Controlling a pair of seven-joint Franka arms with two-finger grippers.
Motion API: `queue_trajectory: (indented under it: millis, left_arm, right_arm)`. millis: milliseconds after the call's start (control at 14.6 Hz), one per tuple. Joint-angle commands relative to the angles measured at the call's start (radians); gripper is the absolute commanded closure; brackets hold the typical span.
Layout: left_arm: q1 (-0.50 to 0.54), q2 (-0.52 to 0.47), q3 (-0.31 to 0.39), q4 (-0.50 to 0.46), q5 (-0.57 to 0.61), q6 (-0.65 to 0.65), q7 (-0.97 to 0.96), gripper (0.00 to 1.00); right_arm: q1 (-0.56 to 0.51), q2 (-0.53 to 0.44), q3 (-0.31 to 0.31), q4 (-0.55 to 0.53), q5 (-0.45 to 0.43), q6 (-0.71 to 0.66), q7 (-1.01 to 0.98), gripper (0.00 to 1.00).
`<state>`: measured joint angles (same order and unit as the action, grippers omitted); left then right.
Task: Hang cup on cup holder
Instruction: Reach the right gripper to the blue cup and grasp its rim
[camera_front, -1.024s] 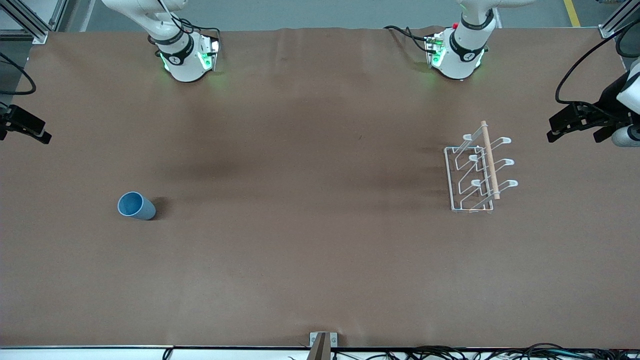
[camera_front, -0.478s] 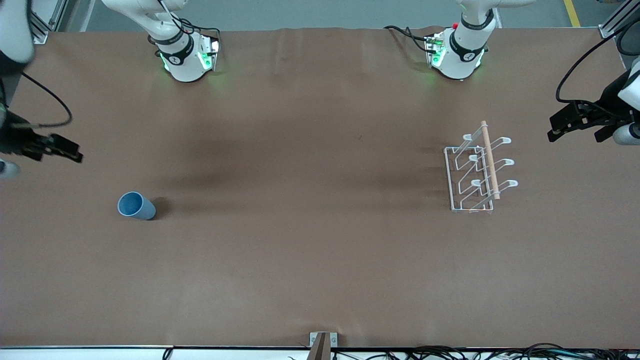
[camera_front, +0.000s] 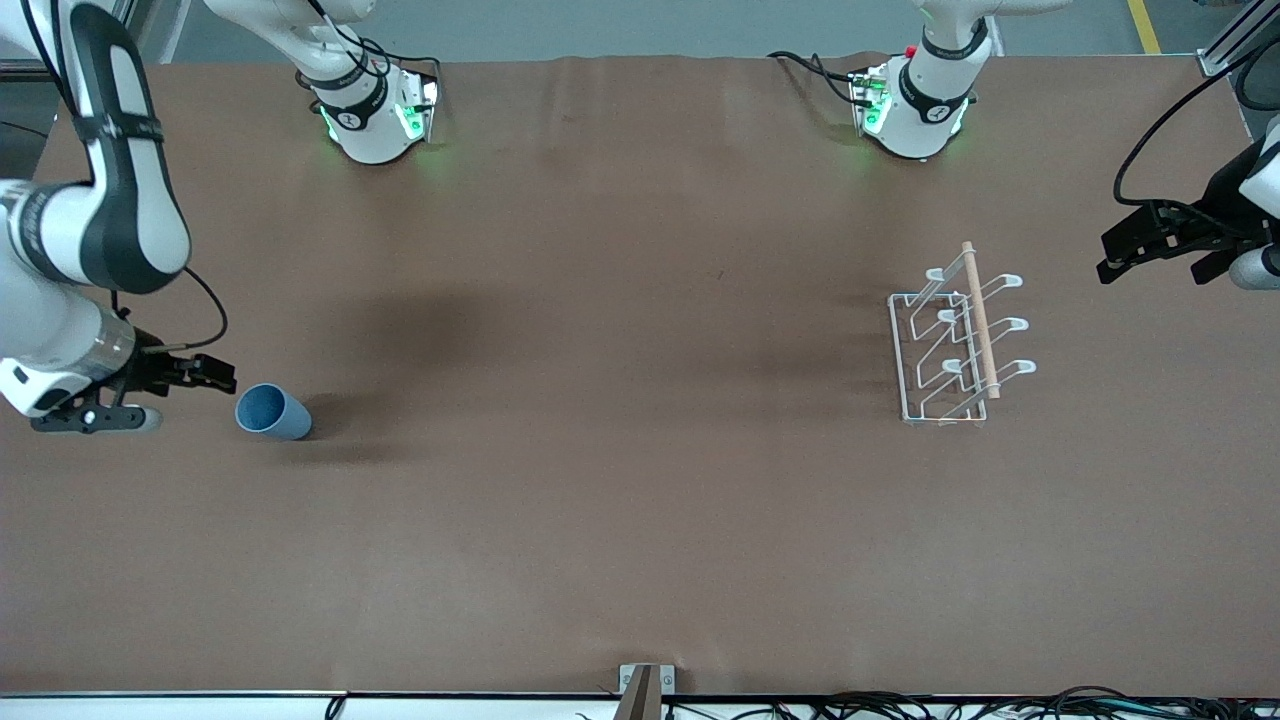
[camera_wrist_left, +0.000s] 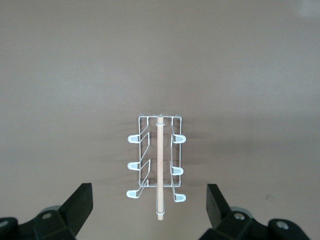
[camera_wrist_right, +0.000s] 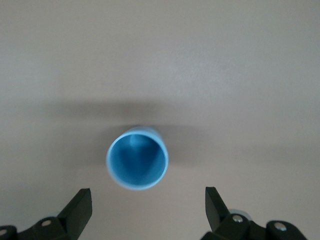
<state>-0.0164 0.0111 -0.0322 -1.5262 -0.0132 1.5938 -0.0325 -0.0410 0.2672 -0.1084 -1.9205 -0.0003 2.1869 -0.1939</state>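
In the front view the cup (camera_front: 272, 412) stands on the table (camera_front: 620, 500) toward the right arm's end, with the right hand (camera_front: 215, 375) just beside it and apparently clear of it, while the cup holder (camera_front: 955, 340) sits toward the left arm's end and the left hand (camera_front: 1125, 250) waits near it. The left wrist view shows the cup holder (camera_wrist_left: 156, 162) between wide-open, empty fingers (camera_wrist_left: 80, 202). The right wrist view shows the cup (camera_wrist_right: 137, 157) upright, mouth up, between spread, empty fingers (camera_wrist_right: 80, 205).

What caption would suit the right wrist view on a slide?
Open right gripper looks into the upright blue cup on the brown table.
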Motion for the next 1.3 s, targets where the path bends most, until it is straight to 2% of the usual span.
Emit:
queue_trajectory:
  millis: [0,273,478,546,615,683,820,888,956,1229]
  left_arm:
    - [0.003,0.004,-0.003,0.015,0.016,-0.009,0.016,0.0]
    - [0.0,0.006,-0.005,0.012,0.016,-0.009,0.014,0.0]
    - [-0.001,0.006,-0.006,0.012,0.016,-0.011,0.014,0.0]
    - [-0.004,0.007,-0.006,0.011,0.016,-0.011,0.014,0.0]
    - [-0.004,0.007,-0.008,0.011,0.016,-0.011,0.013,0.0]
    - [-0.004,0.007,-0.008,0.011,0.016,-0.011,0.013,0.0]
    - [-0.004,0.009,-0.008,0.011,0.016,-0.012,0.013,0.0]
    - [-0.005,0.009,-0.008,0.011,0.016,-0.012,0.013,0.0]
    - [-0.007,0.009,-0.009,0.009,0.016,-0.012,0.013,0.0]
    - [-0.007,0.009,-0.009,0.009,0.016,-0.012,0.011,0.0]
  right_arm:
    - [-0.02,0.033,0.007,-0.069,0.014,0.143,-0.044,0.0]
    - [-0.014,0.089,0.009,-0.123,0.02,0.27,-0.041,0.0]
    - [-0.016,0.127,0.009,-0.126,0.02,0.301,-0.041,0.02]
    - [-0.016,0.133,0.009,-0.126,0.02,0.301,-0.041,0.15]
    - [-0.013,0.138,0.009,-0.126,0.02,0.295,-0.041,0.36]
    - [-0.01,0.147,0.01,-0.124,0.02,0.295,-0.038,0.51]
    - [-0.016,0.156,0.012,-0.12,0.022,0.298,-0.035,0.73]
    - [-0.017,0.158,0.012,-0.117,0.023,0.298,-0.033,0.94]
    - [-0.016,0.158,0.012,-0.112,0.023,0.298,-0.033,1.0]
    - [-0.019,0.155,0.01,-0.08,0.023,0.287,-0.033,1.0]
